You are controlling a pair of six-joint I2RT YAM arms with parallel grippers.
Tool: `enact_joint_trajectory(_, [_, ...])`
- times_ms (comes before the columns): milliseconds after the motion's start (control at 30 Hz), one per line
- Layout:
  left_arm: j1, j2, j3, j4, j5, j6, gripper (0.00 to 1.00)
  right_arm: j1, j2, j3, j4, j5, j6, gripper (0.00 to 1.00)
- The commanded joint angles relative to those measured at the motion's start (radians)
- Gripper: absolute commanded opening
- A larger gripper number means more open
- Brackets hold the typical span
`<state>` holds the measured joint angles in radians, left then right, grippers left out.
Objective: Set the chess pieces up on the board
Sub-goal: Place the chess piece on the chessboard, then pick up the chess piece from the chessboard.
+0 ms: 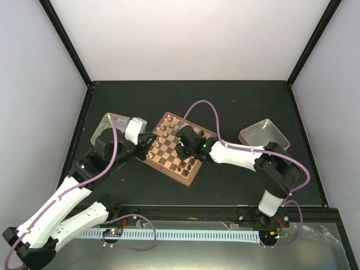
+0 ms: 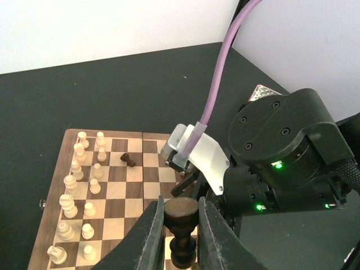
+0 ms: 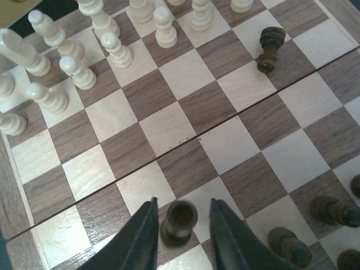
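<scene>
Chessboard (image 1: 166,153) under both arms; left gripper (image 2: 180,209) fingers clamped on head of flat-topped dark piece (image 2: 181,226) held above board; right gripper (image 3: 183,203) fingers apart, straddling another dark piece (image 3: 178,222), gap showing at one side; cream pieces (image 2: 79,185) in two rows; stray dark pawn (image 3: 269,49) leaning near them.

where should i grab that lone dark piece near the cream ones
Pinch the lone dark piece at its narrow neck, coming straight down from above. It seems tipped over, so close across its length; the board squares beside it are bare.
</scene>
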<state>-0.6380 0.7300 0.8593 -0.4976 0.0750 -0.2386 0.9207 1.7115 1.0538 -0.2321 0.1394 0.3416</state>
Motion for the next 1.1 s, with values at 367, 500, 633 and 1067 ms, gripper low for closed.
enact_joint_trajectory(367, [0.005,-0.001,0.004,0.002,0.001,0.013,0.10,0.006,0.067,0.156,-0.183,-0.004,0.059,0.34])
enact_joint_trajectory(500, [0.006,-0.004,0.003,0.001,-0.001,0.012,0.10,0.005,0.107,0.194,-0.247,-0.014,0.064,0.34])
enact_joint_trajectory(633, [0.005,-0.004,0.002,0.005,0.003,0.011,0.10,0.006,0.136,0.216,-0.261,-0.010,0.053,0.33])
enact_joint_trajectory(1067, [0.005,-0.001,0.003,0.005,0.003,0.012,0.10,0.005,0.065,0.193,-0.237,0.039,0.071,0.05])
